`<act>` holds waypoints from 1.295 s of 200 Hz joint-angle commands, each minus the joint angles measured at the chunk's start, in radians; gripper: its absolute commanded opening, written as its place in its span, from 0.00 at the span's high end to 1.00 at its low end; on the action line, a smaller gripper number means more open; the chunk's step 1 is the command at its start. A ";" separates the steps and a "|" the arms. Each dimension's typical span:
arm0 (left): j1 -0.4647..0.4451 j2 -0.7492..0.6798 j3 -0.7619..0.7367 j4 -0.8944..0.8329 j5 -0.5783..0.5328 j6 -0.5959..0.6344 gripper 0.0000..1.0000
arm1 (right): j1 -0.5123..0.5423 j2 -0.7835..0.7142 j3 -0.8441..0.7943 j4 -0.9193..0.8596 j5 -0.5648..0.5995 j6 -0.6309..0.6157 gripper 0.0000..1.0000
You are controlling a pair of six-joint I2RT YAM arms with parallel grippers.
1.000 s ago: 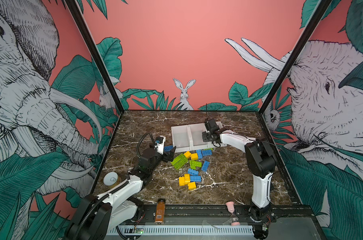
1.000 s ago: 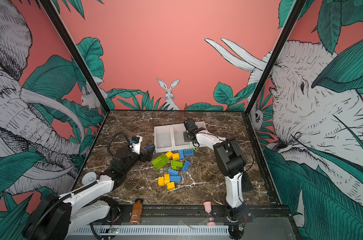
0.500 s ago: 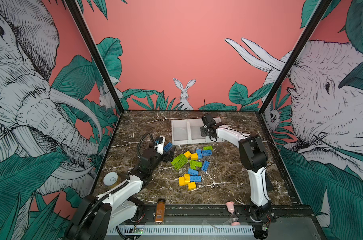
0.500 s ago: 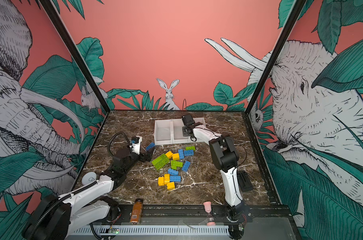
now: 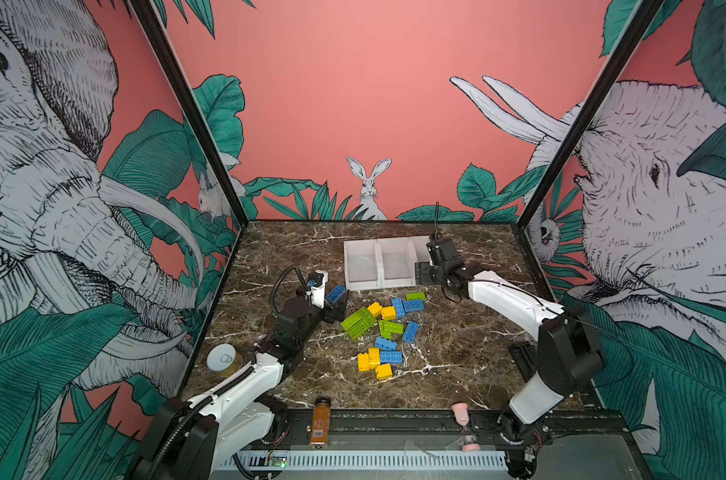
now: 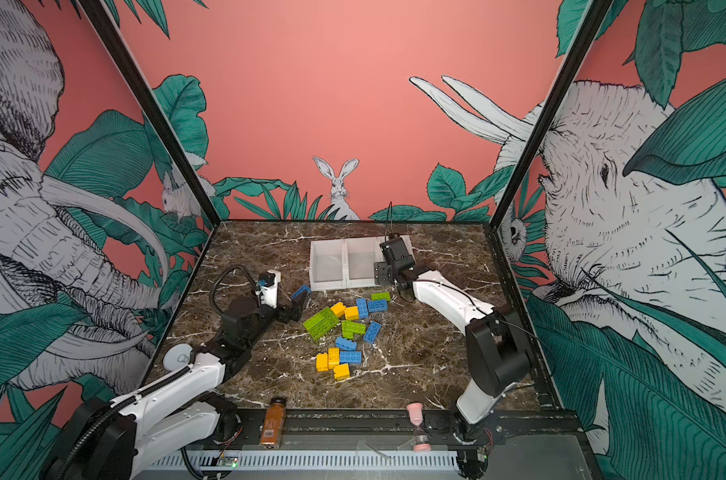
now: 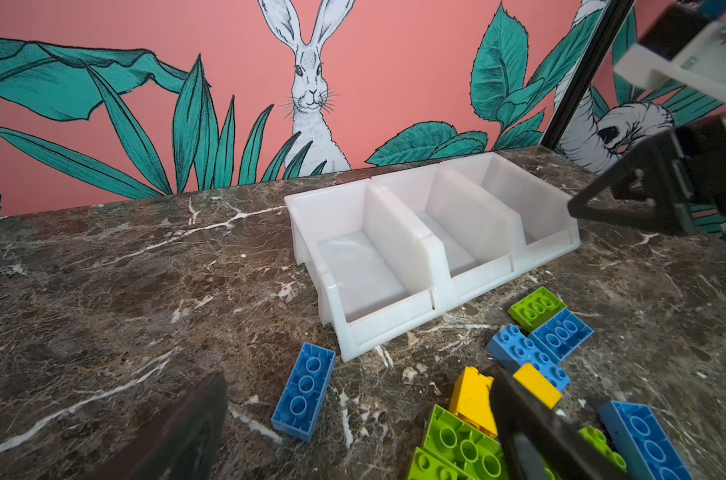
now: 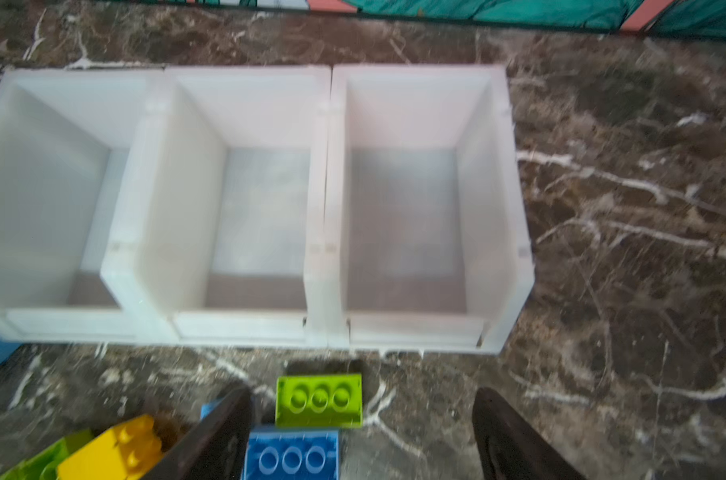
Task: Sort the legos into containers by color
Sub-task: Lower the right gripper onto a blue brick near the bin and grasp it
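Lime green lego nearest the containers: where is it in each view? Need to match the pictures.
In a top view: lime green lego, on the table just before the containers.
In a top view: the lego, same place.
Left wrist: the lego, before the containers' front lip.
Right wrist: the lego, before the seam of two containers.
Shared landmark: the blue lego lying against it, in all four views.

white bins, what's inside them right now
Nothing: the wrist views show all three white bins with bare floors, and the legos lie outside on the table. Only a thin strip right behind each front lip is covered.
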 commanded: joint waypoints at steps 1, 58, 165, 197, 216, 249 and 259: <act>0.000 -0.017 -0.018 0.005 -0.017 0.004 0.01 | 0.045 0.008 -0.088 -0.002 -0.022 0.063 0.17; 0.000 -0.014 -0.017 0.004 -0.013 0.005 0.01 | 0.104 0.082 -0.135 0.075 -0.046 0.110 0.18; 0.000 -0.014 -0.014 -0.002 -0.018 0.010 0.01 | 0.094 0.145 -0.136 0.053 0.013 0.102 0.16; 0.001 -0.013 -0.014 -0.004 -0.019 0.009 0.01 | 0.066 0.066 -0.201 0.031 0.021 0.106 0.16; 0.001 -0.015 -0.013 -0.005 -0.020 0.008 0.01 | 0.041 0.025 -0.230 -0.013 0.023 0.110 0.16; 0.001 -0.020 -0.014 -0.008 -0.020 0.009 0.01 | 0.024 -0.067 -0.267 -0.051 0.026 0.100 0.16; 0.000 -0.021 -0.015 -0.008 -0.021 0.007 0.01 | 0.026 -0.090 -0.273 -0.039 -0.002 0.088 0.16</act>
